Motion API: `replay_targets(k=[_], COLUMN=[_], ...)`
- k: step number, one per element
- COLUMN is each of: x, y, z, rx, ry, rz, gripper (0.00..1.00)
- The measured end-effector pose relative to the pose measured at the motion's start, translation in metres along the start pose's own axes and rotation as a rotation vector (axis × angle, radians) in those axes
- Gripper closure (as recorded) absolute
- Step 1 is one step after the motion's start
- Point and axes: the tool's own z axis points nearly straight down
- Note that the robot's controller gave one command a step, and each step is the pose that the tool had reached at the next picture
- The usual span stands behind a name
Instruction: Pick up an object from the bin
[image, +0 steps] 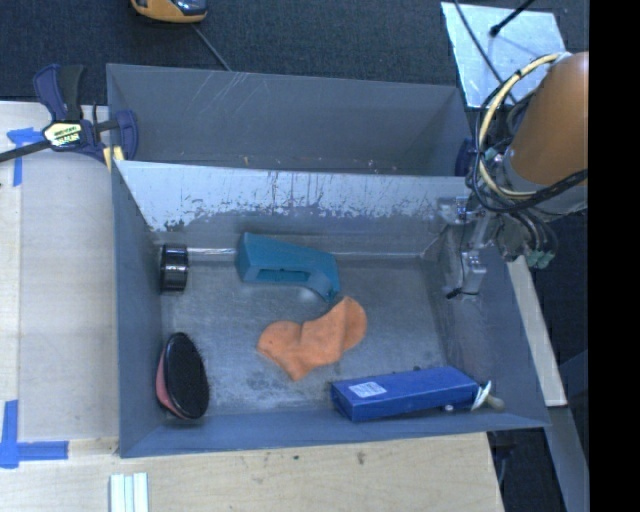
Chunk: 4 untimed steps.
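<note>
My gripper (466, 276) hangs at the bin's right wall, above the floor, with nothing visible between its fingers. Below it, along the front wall, lies a blue rectangular box (404, 393) with a white label and a pale tip at its right end. A crumpled orange cloth (315, 338) sits on the floor in the middle, left of the gripper. Behind the cloth lies a teal plastic tape dispenser (285, 265) near the back wall.
A small black cylinder (173, 268) rests at the left wall near the back. A black oval brush with a reddish underside (183, 376) lies in the front left corner. The arm with its orange cover and cables stands over the bin's right rim.
</note>
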Motion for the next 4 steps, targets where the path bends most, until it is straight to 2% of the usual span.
replay_targets(k=[1,2,3,4], x=[0.0,-0.015,-0.009,-0.007], y=[0.049,0.078,0.099,0.105], z=[0.052,0.083,0.115,0.155], rx=[0.001,-0.004,0.002,0.0], ry=[-0.006,0.006,-0.004,0.001], rz=[0.058,0.046,0.016,0.122], gripper=[0.0,0.0,0.0,1.0])
